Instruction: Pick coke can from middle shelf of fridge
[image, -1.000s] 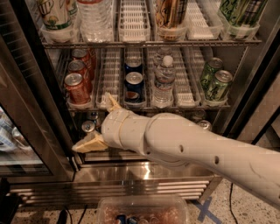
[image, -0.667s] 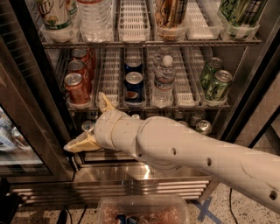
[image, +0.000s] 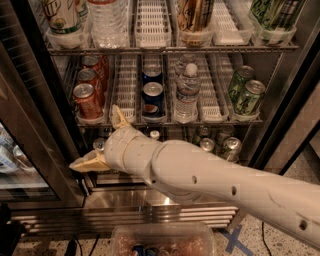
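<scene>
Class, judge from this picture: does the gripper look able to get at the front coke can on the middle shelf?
Probably yes. The gripper, open, hangs just below and in front of the left end of the middle shelf. The front coke can stands at the shelf's front edge with nothing between them.

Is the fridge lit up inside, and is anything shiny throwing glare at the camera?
Camera view: the fridge interior is bright, the coke can on the middle shelf plainly lit; its steel base shows a pale sheen; the lower-left floor is dark. The gripper, fingers open, hangs below that shelf's left front, evenly lit.
</scene>
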